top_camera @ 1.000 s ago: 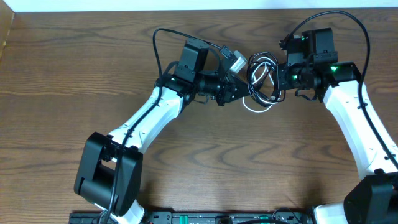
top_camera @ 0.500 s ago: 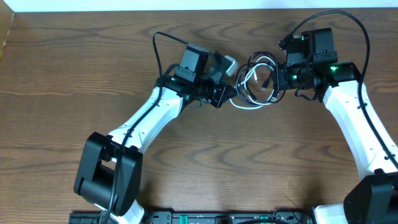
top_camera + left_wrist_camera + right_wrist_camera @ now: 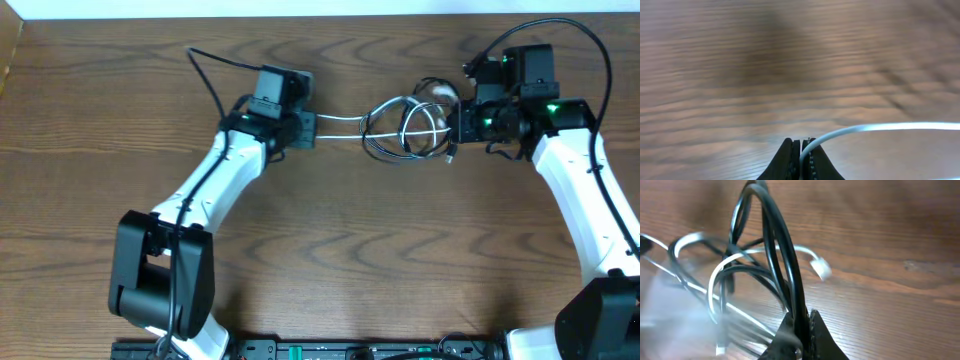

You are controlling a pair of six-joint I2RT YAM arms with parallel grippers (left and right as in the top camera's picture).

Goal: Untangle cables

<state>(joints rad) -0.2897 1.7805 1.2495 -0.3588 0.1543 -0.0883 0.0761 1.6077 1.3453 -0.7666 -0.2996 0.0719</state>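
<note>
Left end effector (image 3: 801,146) clamps the white cable (image 3: 880,127), taut toward three o'clock. Right end effector (image 3: 802,320) pinches the looped black cable (image 3: 781,255).

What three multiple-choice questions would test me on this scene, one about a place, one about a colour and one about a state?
1. Where is the tangle of cables?
A. Right by the right arm's jaws
B. At the table's near edge
C. Under the left arm's base

2. What colour is the cable in the left arm's jaws?
A. Red
B. White
C. Black

3. How do the right arm's jaws stand?
A. Wide open and empty
B. Shut on a black cable
C. Hidden from every camera

Answers:
1 A: from overhead, the loops lie just left of the right arm's tip.
2 B: the left wrist view shows a white cable running out from between the closed jaws.
3 B: the right wrist view shows the black cable pinched between them.
</note>
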